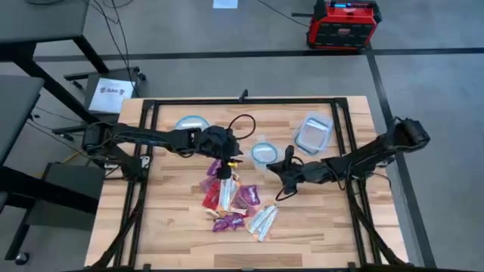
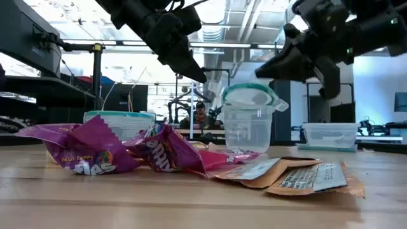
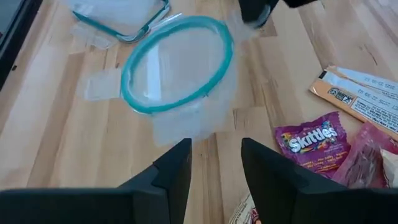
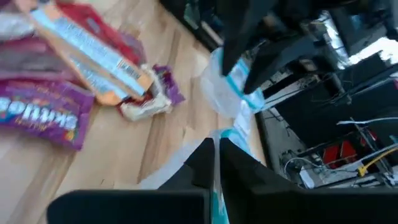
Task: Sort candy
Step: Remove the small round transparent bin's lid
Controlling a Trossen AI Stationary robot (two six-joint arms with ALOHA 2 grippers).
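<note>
pale wood table (image 1: pixel 174 234): candy (image 1: pixel 234 204) heaped near its front centre. left gripper (image 1: pixel 230 160) raised over the heap's far edge, fingers apart, empty. right gripper (image 1: pixel 278 170) beside the round clear container (image 1: pixel 263 153), fingers together, seemingly pinching its rim. grey floor beyond.

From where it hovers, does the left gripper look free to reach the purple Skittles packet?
Probably yes: the left gripper is open with nothing in it, and the purple Skittles packet lies uncovered on the wooden table, nothing between them.
</note>
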